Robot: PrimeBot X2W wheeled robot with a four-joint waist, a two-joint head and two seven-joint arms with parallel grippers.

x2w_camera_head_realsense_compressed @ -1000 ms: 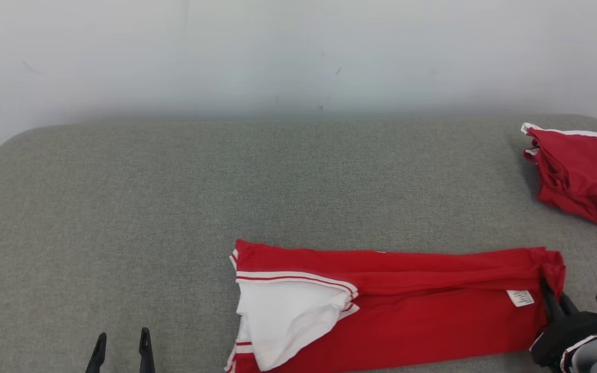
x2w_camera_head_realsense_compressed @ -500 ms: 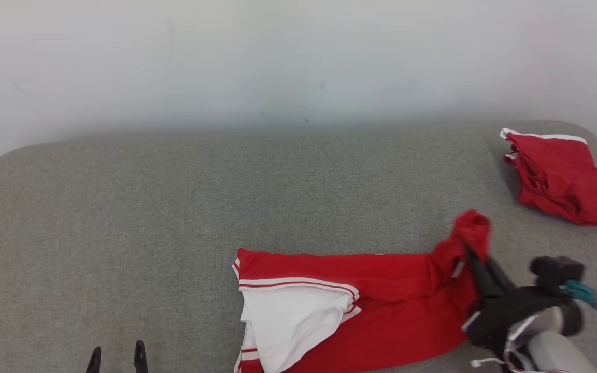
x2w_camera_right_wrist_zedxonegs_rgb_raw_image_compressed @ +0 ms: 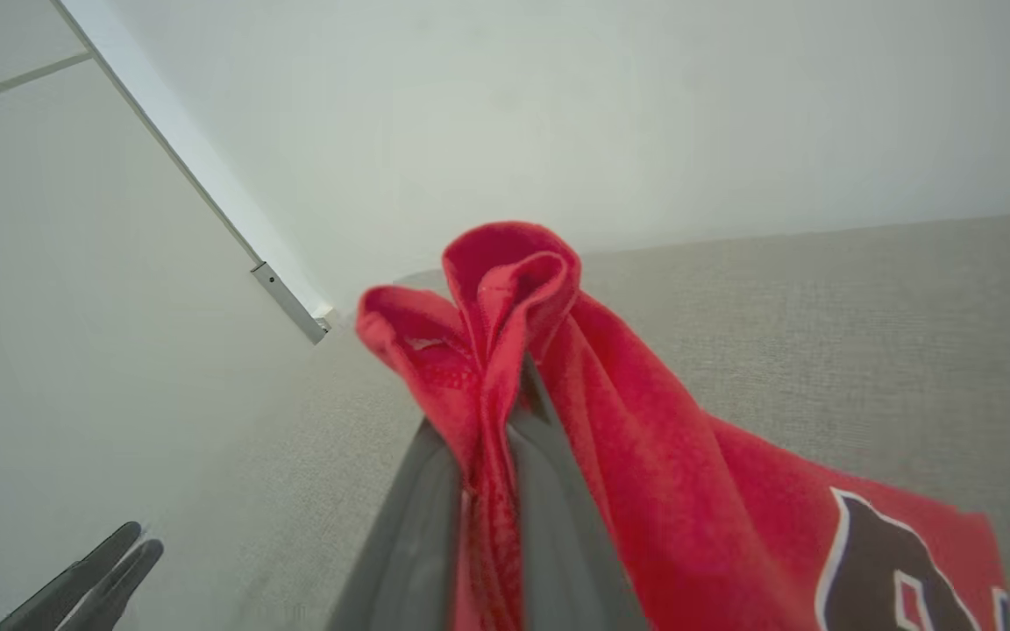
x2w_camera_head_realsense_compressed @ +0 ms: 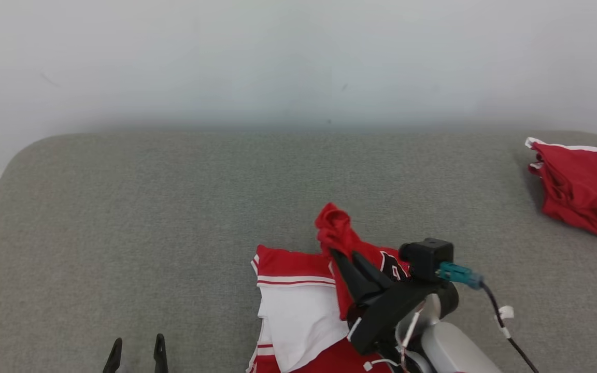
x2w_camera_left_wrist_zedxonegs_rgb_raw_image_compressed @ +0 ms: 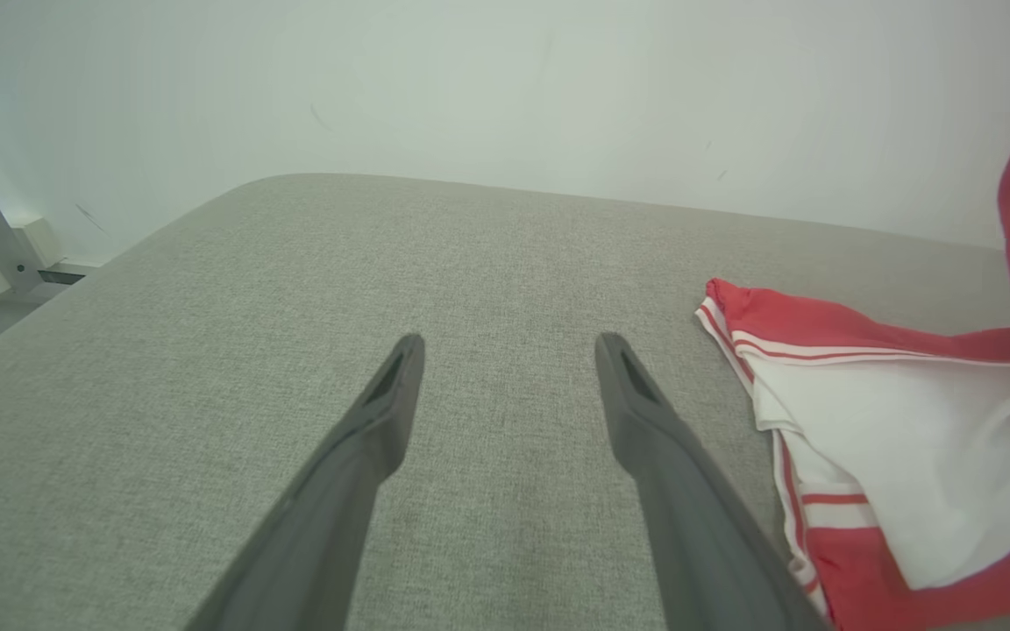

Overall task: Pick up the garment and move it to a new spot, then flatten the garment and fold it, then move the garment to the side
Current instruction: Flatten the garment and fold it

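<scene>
Near the front edge of the grey cloth-covered tabletop (x2w_camera_head_realsense_compressed: 122,207) lies the red sports jersey with white striped trim and a white panel (x2w_camera_head_realsense_compressed: 288,264). Its left end is flat on the cloth and its other end is raised in a bunched red peak above the middle. That peak is pinched between the two dark fingers of the right hand (x2w_camera_head_realsense_compressed: 344,255), clenched tight on the fabric, and the right wrist view shows the cloth drawn up from a black-and-white print. I judge the fold to be about midway: the garment looks placed and laid out, and one end is over the rest but not yet laid down. Setting that end flat, finishing the fold and moving the garment aside remain. The left hand (x2w_camera_head_realsense_compressed: 138,339) hovers released and empty, fingers spread, to the left of the jersey. A second crumpled red cloth (x2w_camera_head_realsense_compressed: 581,186) lies well apart at the far right edge.
</scene>
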